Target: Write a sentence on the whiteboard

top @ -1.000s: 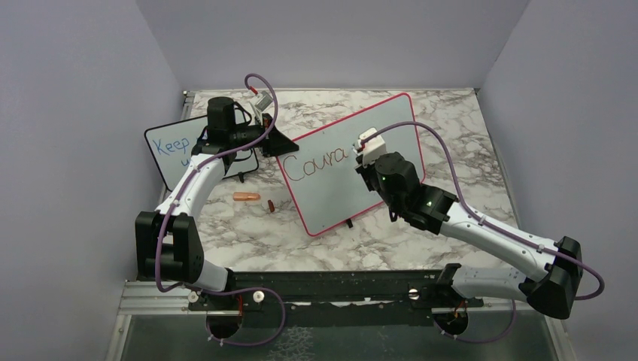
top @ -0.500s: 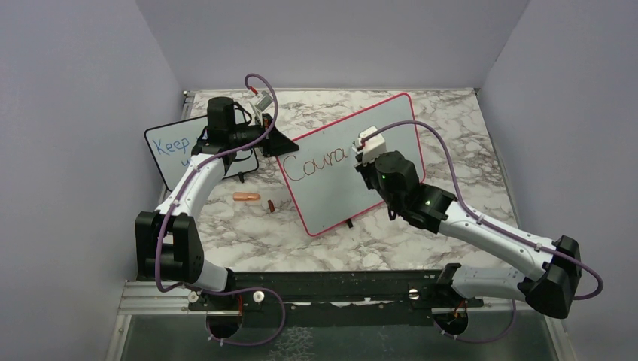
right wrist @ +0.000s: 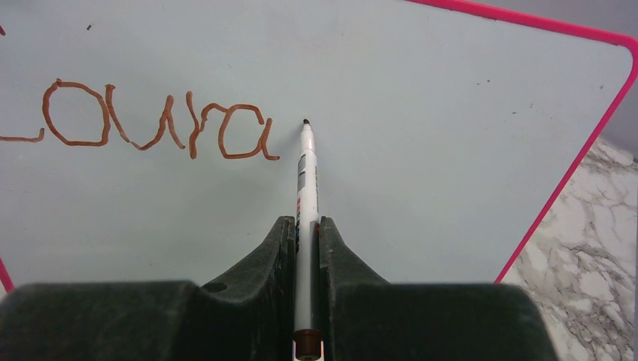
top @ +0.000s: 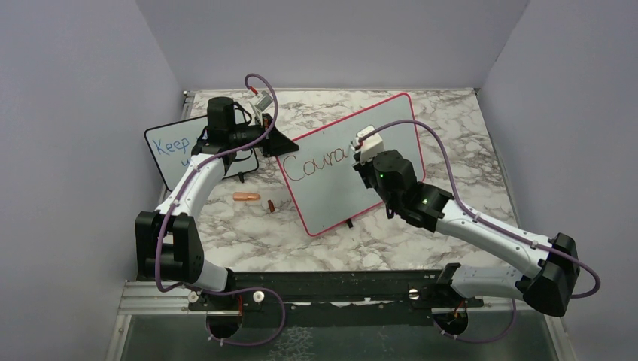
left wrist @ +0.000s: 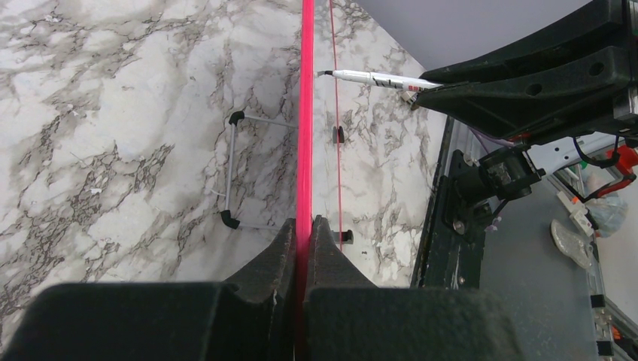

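Observation:
The whiteboard (top: 335, 197), with a pink frame, stands tilted on the marble table. "Coura" (top: 316, 165) is written on it in red-brown, and the right wrist view shows the same letters (right wrist: 154, 129). My left gripper (top: 273, 141) is shut on the board's left edge; the left wrist view shows the pink frame (left wrist: 305, 113) pinched between its jaws (left wrist: 303, 222). My right gripper (right wrist: 305, 222) is shut on a white marker (right wrist: 304, 177), whose tip sits at the board just right of the last "a". The same marker (left wrist: 372, 77) shows side-on in the left wrist view.
A smaller black-framed board (top: 174, 147) with blue writing stands behind the left arm. An orange marker (top: 246, 197) and a small dark cap (top: 270, 204) lie on the table left of the whiteboard. The board's wire stand (left wrist: 232, 169) rests on the marble. Grey walls close in three sides.
My right gripper has barely moved along the board with the marker. The writing still reads "Coura". The left arm has not moved.

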Motion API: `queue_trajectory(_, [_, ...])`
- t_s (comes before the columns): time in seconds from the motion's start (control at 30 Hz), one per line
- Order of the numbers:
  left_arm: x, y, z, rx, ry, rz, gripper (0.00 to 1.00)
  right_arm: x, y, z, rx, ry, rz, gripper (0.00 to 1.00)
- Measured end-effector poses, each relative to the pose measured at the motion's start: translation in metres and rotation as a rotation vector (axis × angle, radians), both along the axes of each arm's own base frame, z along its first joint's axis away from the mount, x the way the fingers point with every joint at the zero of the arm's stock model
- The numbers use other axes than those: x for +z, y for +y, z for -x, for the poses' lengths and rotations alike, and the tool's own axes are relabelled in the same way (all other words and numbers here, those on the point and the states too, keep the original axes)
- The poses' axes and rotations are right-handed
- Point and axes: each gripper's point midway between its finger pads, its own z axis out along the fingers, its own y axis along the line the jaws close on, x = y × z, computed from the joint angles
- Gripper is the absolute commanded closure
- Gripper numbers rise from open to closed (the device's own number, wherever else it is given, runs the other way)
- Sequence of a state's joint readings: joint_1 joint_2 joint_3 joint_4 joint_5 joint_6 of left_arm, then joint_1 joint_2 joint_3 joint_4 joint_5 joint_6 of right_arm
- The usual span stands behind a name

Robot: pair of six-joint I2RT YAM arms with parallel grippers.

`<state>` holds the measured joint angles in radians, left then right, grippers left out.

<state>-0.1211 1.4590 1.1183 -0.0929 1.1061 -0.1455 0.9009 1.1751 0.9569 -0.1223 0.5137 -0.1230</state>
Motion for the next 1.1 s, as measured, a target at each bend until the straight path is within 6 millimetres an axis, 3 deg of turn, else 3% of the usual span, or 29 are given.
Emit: queue_trajectory(1.1, [-0.001, 0.000, -0.001, 0.001, 0.003, -0.001, 1.00, -0.004, 0.012, 0.006, 0.077, 0.025, -0.007, 0.99])
